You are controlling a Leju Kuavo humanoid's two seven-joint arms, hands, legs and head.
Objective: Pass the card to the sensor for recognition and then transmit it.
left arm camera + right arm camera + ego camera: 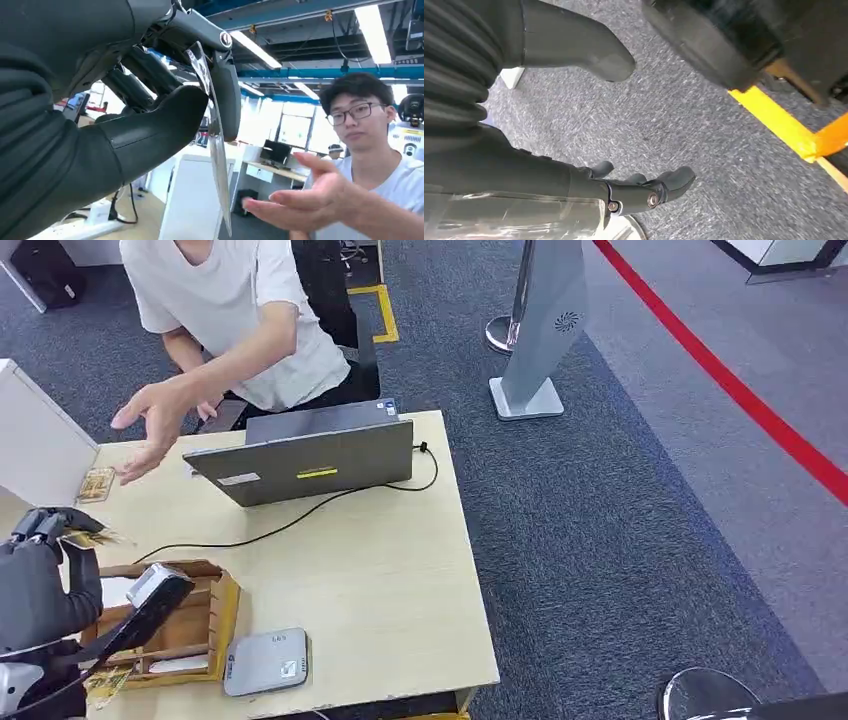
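Note:
My left hand (48, 528) is raised over the table's left side and pinches a thin card (88, 538) between thumb and fingers. The left wrist view shows the card (216, 145) edge-on, held by the thumb (165, 117). A person's open palm (150, 425) reaches toward it across the table, the same palm (305, 197) lying just beyond the card's edge. The black camera on my left wrist sits tilted over an open wooden box (215, 615) just below my hand. My right hand (589, 155) hangs above the carpet, fingers apart and holding nothing.
A grey laptop (310, 460) with a black cable (300, 520) stands at the table's back. A small grey box (267, 661) lies near the front edge. Another card (97, 484) lies at the left by a white box (35, 440). The person sits behind the table (390, 580).

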